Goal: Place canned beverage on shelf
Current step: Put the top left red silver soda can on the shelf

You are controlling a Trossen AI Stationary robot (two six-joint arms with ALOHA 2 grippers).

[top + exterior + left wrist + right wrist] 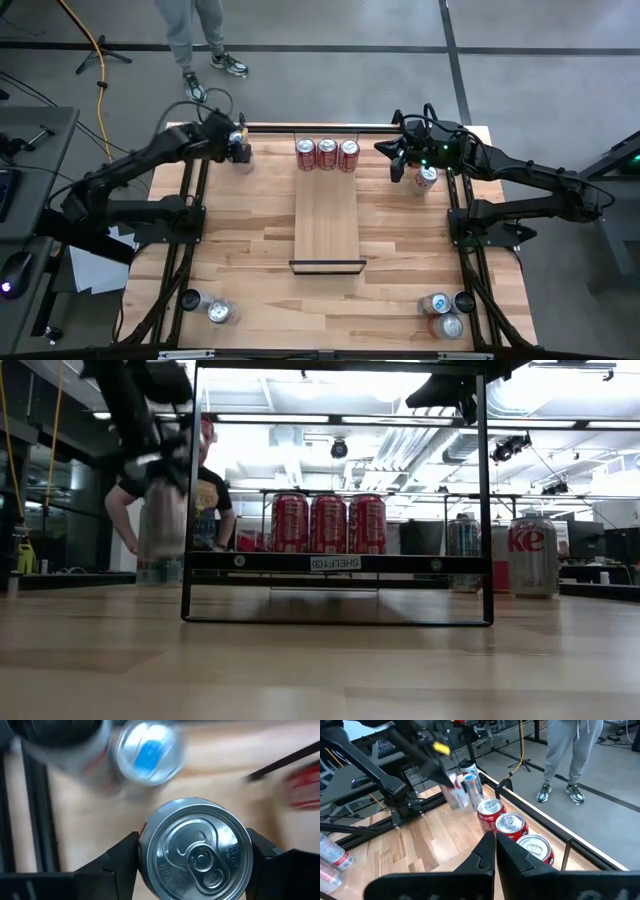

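Note:
My left gripper (pixel 238 148) is over the table's far left corner, shut on a silver-topped can (pixel 200 855). The can also shows blurred in the low view (pixel 163 525). Two other cans (pixel 147 752) stand on the table just beyond it. The shelf (pixel 327 215) is a light wood panel at mid-table with a dark strip at its near end. Three red cans (pixel 326 155) stand in a row at its far end. My right gripper (pixel 400 160) is shut and empty, above the table to the right of the red cans (pixel 511 825), beside a silver can (pixel 427 178). My left gripper pinches the can between its two fingers, one finger (pixel 122 857) on each side of the can's wall just under the top rim (pixel 146 862). The fingers come from above, pointing down. The can stays upright, top up, and looks lifted above the neighbouring cans.
Black frame rails run along the table's left and right sides and far edge (pixel 300 128). Two cans (pixel 220 312) stand at the near left corner, three (pixel 448 326) at the near right. A person (pixel 195 40) stands beyond the far edge.

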